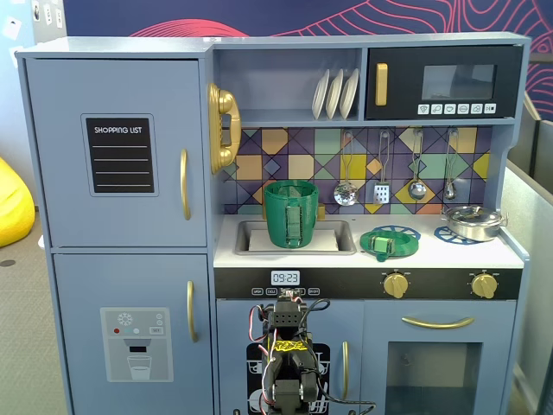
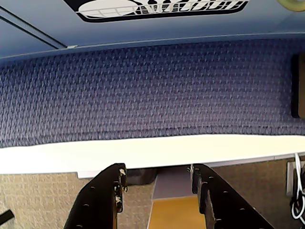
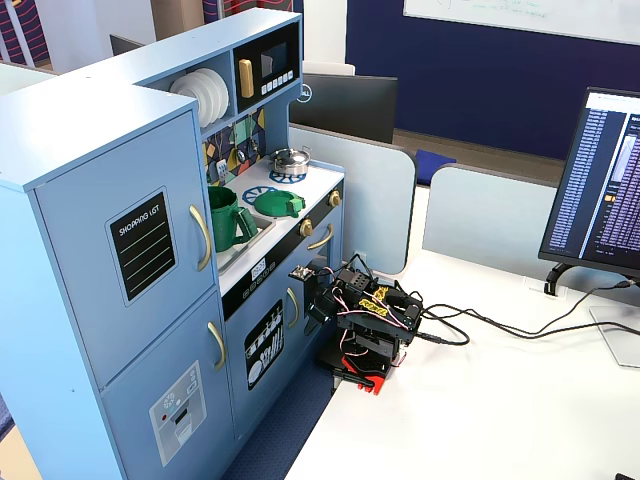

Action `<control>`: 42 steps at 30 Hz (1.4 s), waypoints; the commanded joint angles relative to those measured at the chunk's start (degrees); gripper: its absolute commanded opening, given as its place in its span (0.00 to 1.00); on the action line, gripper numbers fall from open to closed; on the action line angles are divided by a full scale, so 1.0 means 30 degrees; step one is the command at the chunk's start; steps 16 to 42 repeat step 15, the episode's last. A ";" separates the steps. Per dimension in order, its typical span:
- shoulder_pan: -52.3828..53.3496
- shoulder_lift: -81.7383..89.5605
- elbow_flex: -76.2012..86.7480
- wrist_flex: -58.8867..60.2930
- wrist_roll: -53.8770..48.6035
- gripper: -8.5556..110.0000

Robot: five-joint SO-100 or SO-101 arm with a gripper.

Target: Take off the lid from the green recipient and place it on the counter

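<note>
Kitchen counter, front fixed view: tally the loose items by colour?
Green: 2, tall green plastic container in the sink, flat round green lid on the white counter
Silver: 1, metal pot
Total: 3

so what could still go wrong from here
The lid already lies on the counter, off the recipient, so little is left to do.

1. The lid lies near the counter's front edge; a bump might knock it off.
2. The recipient stands in the sink, tall and open, so it might tip if the arm reaches back in.
3. Cables trail across the desk beside the folded arm and might snag. The end effector is open and holds nothing.
</note>
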 commanded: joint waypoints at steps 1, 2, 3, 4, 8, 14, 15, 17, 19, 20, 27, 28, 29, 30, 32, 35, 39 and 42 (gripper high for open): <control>0.0645 -0.0205 0.0029 0.3428 0.0674 0.14; 0.0703 -0.0205 0.0029 0.3428 0.0674 0.14; 0.0732 -0.0205 0.0029 0.3428 0.0674 0.14; 0.0791 -0.0205 0.0029 0.3428 0.0674 0.14; 0.1172 -0.0205 0.0029 0.3428 0.0732 0.14; 0.1406 -0.0205 0.0029 0.3428 0.0762 0.14; 0.1406 -0.0205 0.0029 0.3428 0.0762 0.14; 0.1406 -0.0205 0.0029 0.3428 0.0762 0.14; 0.1406 -0.0205 0.0029 0.3428 0.0762 0.14; 0.1406 -0.0205 0.0029 0.3428 0.0762 0.14; 0.1406 -0.0205 0.0029 0.3428 0.0762 0.14; 0.1406 -0.0205 0.0029 0.3428 0.0762 0.14; 0.1406 -0.0205 0.0029 0.3428 0.0762 0.14; 0.1406 -0.0205 0.0029 0.3428 0.0762 0.14; 0.1406 -0.0205 0.0029 0.3428 0.0762 0.14; 0.1406 -0.0205 0.0029 0.3428 0.0762 0.14; 0.1406 -0.0205 0.0029 0.3428 0.0762 0.14; 0.1406 -0.0205 0.0029 0.3428 0.0762 0.14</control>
